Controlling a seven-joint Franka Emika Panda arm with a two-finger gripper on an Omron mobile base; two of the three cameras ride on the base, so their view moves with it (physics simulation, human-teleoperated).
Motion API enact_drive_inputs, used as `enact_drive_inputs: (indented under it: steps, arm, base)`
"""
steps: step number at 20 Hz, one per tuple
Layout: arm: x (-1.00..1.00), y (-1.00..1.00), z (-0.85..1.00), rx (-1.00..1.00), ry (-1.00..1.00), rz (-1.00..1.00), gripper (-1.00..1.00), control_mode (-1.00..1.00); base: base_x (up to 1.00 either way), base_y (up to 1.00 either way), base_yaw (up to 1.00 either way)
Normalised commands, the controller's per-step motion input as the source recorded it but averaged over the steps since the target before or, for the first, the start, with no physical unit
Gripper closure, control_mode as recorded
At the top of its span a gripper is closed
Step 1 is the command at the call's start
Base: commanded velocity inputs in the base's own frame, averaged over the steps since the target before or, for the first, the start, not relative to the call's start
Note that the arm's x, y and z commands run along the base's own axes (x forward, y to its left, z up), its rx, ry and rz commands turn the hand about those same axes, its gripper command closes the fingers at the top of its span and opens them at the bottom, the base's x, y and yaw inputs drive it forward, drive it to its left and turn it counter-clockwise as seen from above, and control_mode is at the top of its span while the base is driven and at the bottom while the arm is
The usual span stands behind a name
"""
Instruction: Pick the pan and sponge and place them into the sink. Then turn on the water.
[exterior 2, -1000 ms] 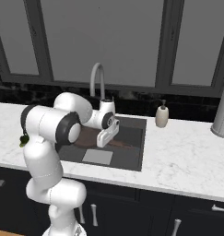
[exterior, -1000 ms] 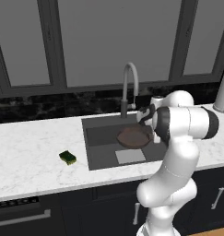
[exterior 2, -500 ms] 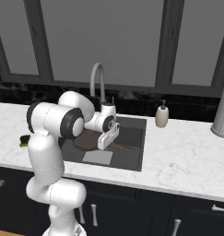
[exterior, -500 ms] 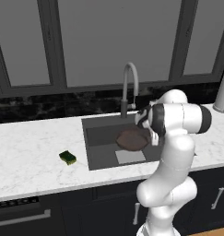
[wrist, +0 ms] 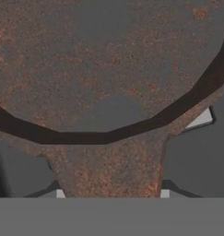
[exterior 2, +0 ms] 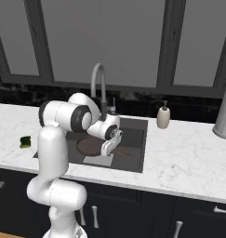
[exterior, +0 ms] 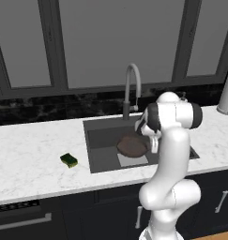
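Observation:
The reddish-brown pan [exterior: 131, 146] hangs low in the dark sink [exterior: 99, 140], just above the lighter square on its floor. My gripper [exterior 2: 106, 148] is shut on the pan's handle, at the pan's right side. In the hand view the rusty pan [wrist: 109, 69] is close up, its handle running down to the bottom edge between my fingers. From the right base view the pan [exterior 2: 88, 147] sits partly behind my arm inside the sink [exterior 2: 133, 135]. The green and yellow sponge [exterior: 69, 160] lies on the white counter left of the basin, and it appears as the sponge [exterior 2: 25, 142] at the far left.
A grey gooseneck faucet [exterior: 132, 84] stands behind the basin, with no stream under it. A soap dispenser [exterior 2: 163, 116] stands right of the sink, and a grey canister [exterior 2: 224, 114] is at the far right. Dark windows back the counter.
My gripper and the pan have sunk a little lower into the sink. The upper arm has swung slightly. The sponge has stayed put.

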Motion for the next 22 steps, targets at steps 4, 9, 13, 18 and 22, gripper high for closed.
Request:
enact_drive_inputs:
  steps: [4, 9, 13, 18, 22]
  arm:
    - [0.34, 0.0, -0.43, 0.02, 0.0, 0.0, 1.0, -1.0]
    - [0.28, 0.0, -0.47, 0.0, 0.0, 0.0, 1.0, -1.0]
    - [0.28, 0.0, -0.49, 0.0, 0.0, 0.0, 1.0, -1.0]
    - [0.31, 0.0, -0.46, 0.0, 0.0, 0.0, 1.0, -1.0]
    - [0.28, 0.0, -0.45, 0.0, 0.0, 0.0, 1.0, -1.0]
  base:
    - [0.0, 0.0, 0.0]
    - [0.0, 0.0, 0.0]
    - [0.0, 0.0, 0.0]
    - [0.0, 0.0, 0.0]
    - [0.0, 0.0, 0.0]
